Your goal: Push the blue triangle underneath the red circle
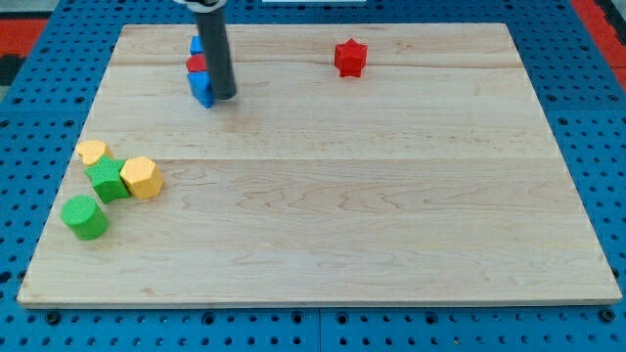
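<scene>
The dark rod comes down from the view's top and my tip [225, 96] rests on the board at the upper left. A blue block [201, 89], its shape hard to make out, touches the tip's left side. Directly above it sits the red circle [197, 65], partly hidden by the rod. Another blue block [197, 45] lies just above the red circle, also partly hidden. The three form a tight column along the rod's left.
A red star-shaped block [349, 58] sits at the upper middle. At the left edge lie a yellow block [93, 152], a green block [108, 180], a yellow hexagon [143, 178] and a green cylinder [85, 217]. The wooden board [391, 225] lies on a blue pegboard.
</scene>
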Controlling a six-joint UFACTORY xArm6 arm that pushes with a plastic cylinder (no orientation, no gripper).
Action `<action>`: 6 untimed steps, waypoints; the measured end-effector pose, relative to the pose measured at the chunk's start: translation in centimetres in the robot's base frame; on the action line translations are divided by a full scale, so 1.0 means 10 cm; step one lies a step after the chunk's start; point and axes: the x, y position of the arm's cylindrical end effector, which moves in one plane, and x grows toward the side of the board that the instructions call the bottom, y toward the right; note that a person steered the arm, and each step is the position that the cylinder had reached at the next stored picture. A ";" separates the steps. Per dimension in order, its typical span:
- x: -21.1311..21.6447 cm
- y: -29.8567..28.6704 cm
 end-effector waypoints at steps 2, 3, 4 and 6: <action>0.42 -0.50; 0.38 -1.28; 0.05 -1.21; 0.01 -0.69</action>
